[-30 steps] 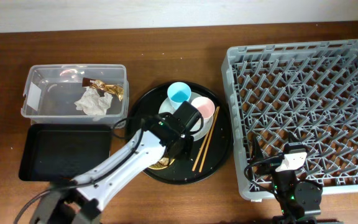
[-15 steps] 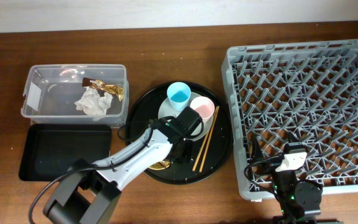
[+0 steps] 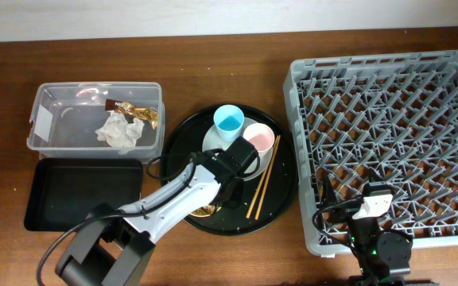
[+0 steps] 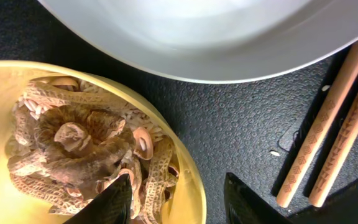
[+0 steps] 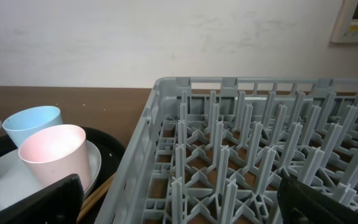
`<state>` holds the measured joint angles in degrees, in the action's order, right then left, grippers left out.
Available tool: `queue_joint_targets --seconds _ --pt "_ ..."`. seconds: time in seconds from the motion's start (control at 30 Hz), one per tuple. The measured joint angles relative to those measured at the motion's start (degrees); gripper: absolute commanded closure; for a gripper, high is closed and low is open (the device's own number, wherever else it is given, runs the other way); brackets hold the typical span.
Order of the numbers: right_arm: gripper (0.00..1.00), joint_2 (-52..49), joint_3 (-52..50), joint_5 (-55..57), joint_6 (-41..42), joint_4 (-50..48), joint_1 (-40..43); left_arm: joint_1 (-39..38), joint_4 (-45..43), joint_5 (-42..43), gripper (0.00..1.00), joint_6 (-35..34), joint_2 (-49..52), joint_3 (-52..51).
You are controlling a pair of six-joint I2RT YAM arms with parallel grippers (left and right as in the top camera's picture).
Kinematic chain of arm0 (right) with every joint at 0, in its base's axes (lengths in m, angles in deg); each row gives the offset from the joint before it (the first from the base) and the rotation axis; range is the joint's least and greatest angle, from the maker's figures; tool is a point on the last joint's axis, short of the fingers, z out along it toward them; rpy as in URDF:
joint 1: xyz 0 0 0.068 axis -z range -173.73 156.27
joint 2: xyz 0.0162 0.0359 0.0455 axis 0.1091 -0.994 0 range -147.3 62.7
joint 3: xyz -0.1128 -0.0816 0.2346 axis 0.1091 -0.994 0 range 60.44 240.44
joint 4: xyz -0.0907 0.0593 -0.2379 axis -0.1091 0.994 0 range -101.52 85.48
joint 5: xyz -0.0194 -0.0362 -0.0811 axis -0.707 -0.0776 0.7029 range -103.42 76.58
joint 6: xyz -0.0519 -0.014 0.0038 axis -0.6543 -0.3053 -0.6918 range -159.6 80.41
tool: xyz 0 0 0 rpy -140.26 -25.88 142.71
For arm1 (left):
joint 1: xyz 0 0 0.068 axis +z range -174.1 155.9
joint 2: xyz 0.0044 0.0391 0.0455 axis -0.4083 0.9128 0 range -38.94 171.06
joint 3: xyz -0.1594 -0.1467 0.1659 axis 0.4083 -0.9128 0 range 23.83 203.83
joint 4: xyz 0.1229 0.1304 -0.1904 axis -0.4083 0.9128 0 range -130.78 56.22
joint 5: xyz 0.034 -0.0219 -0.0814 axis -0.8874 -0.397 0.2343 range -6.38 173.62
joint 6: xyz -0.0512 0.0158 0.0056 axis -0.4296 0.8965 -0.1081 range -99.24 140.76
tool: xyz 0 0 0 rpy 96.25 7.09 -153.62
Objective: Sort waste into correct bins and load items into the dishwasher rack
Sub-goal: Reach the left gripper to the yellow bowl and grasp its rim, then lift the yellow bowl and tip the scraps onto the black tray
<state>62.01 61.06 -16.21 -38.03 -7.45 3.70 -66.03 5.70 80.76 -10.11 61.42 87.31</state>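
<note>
Yellow bowl [image 4: 188,171]: sits on the round black tray [image 3: 183,143], just beside the pale plate [image 4: 197,31], and is mostly hidden under the left arm from above
Brown scraps [image 4: 79,146]: heaped in the bowl, wrinkled shells with a few white rice grains among them
Left gripper [image 4: 176,180]: low over the bowl's rim with its jaws apart, one finger above the scraps and the other above the black tray, and nothing pinched between them
Wooden chopsticks [image 4: 328,130]: lying side by side on the round tray, right of the plate and bowl, touching each other
Blue cup [image 3: 229,121]: upright at the back of the plate
Pink cup [image 3: 261,138]: upright just beside the blue one, to its right
Clear tub [image 3: 95,85]: at the left of the table [image 3: 213,63], well apart from the rack
White tissue [image 3: 118,129]: crumpled, inside the tub
Gold wrapper [image 3: 137,111]: inside the tub too, just behind the tissue
Shallow black tray [image 3: 82,193]: right in front of the tub, nothing in it
Grey rack [image 3: 388,103]: at the right of the table, only pegs showing
Right gripper [image 5: 179,193]: at the rack's near edge, jaws spread wide and holding nothing, facing across the pegs with both cups off to its left
</note>
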Motion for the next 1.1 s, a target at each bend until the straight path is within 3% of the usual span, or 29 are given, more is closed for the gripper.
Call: queue_joint_targets --seconds 0.2,0.37,0.43,0.53,0.93,1.1 --pt "0.02 0.00 0.00 0.00 -0.04 0.00 0.00 0.00 -0.50 1.01 0.54 0.00 0.00 0.00" --pt "0.02 0.00 0.00 0.00 -0.02 0.00 0.00 0.00 -2.86 1.03 0.76 -0.04 0.00 0.11" --pt "0.02 0.00 0.00 0.00 -0.02 0.00 0.00 0.00 -2.86 0.96 0.76 -0.13 0.00 0.11" --pt "0.02 0.00 0.00 0.00 -0.02 0.00 0.00 0.00 -2.95 0.92 0.86 0.04 0.00 0.11" --pt "0.02 0.00 0.00 0.00 -0.04 0.00 0.00 -0.20 -2.80 0.35 1.00 -0.17 -0.07 0.11" --pt "0.02 0.00 0.00 0.00 -0.04 0.00 0.00 -1.40 -2.05 -1.27 1.00 -0.17 -0.20 0.17"
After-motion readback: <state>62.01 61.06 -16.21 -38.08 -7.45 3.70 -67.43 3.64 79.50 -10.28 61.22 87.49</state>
